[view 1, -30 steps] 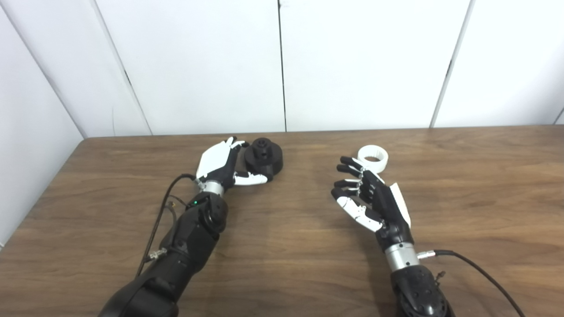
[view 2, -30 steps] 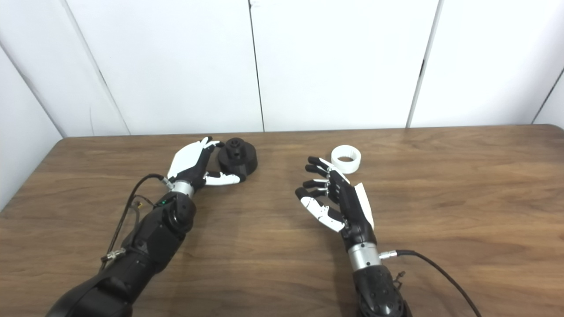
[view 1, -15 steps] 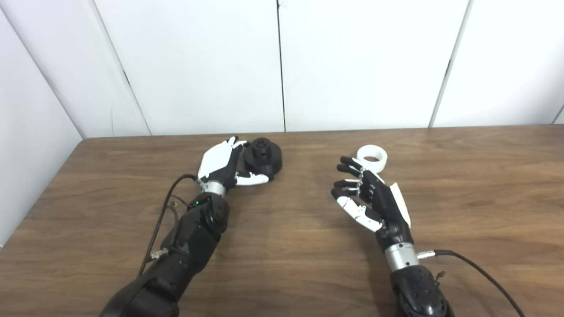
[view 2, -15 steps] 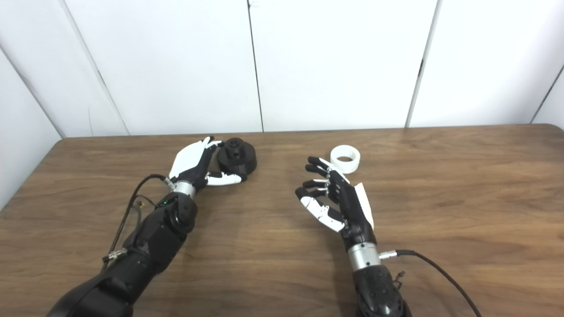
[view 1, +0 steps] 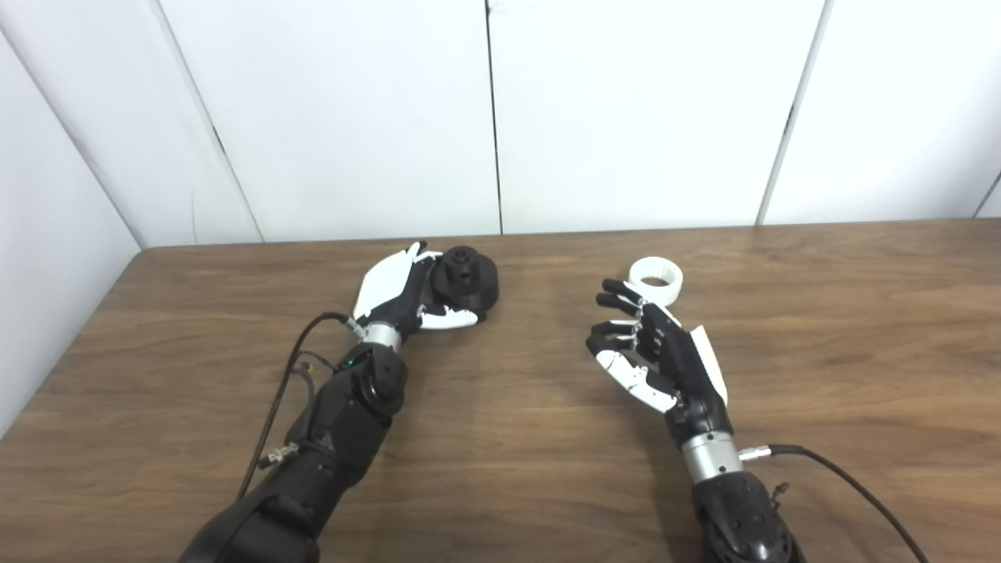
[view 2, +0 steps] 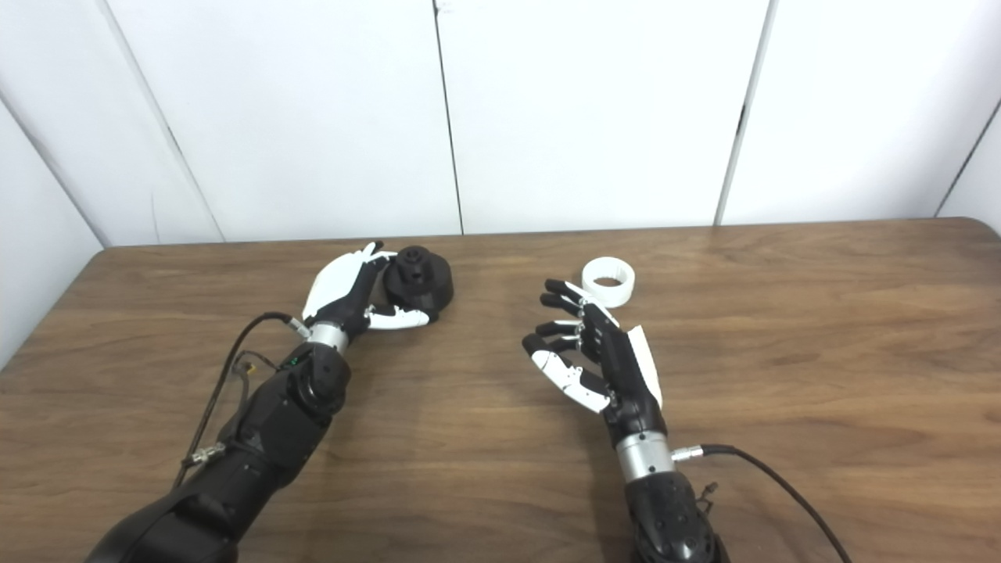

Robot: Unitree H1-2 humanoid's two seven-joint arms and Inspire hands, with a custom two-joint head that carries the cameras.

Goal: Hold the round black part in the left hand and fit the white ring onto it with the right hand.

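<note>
While our view has drifted slightly since a second ago, we see our left hand [view 1: 395,289] pressed closer against the round black part [view 1: 467,283] than before, fingers cupping its left side and thumb reaching under its near edge; the part sits on the wooden table [view 1: 508,438], and we cannot tell whether the grasp is firm. Our right hand [view 1: 657,356] is unchanged, partly closed, palm turned inward with fingers spread and curled, holding nothing. Just beyond its fingertips the white ring [view 1: 656,280] lies flat on the table.
</note>
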